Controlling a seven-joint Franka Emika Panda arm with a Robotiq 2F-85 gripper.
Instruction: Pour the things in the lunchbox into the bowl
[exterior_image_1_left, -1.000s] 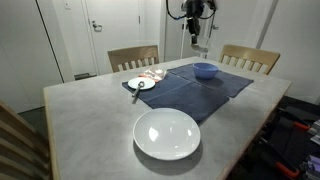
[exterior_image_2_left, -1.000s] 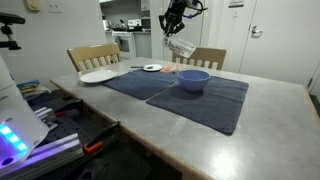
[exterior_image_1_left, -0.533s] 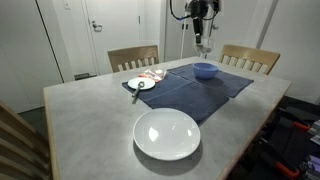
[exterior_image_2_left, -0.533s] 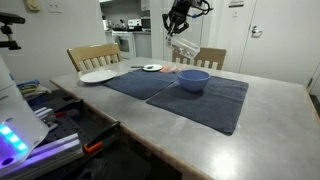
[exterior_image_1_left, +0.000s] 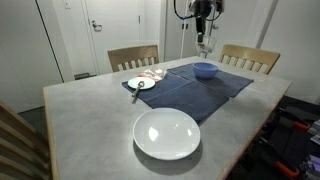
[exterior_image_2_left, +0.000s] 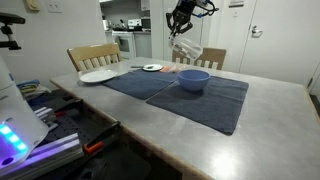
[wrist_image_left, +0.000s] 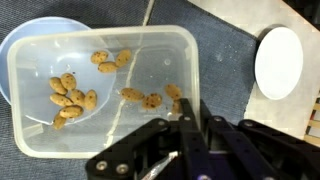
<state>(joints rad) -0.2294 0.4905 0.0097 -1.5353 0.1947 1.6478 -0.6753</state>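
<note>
Pour step in hand: gripper (wrist_image_left: 195, 115) jaws pinch the lunchbox (wrist_image_left: 110, 90) rim, box tilted above the bowl (exterior_image_1_left: 205, 70), brown pieces (wrist_image_left: 70, 95) inside; next, I judge, tip steeper over the bowl.

A clear lunchbox (wrist_image_left: 150, 60) fills the wrist view, its near rim clamped by the gripper (wrist_image_left: 190, 114). Small brown pieces (wrist_image_left: 68, 95) lie scattered inside it, most gathered toward its left end, where the blue bowl (wrist_image_left: 30, 30) shows beneath. A white plate (wrist_image_left: 278, 60) sits beyond its right end on the bare tabletop.
</note>
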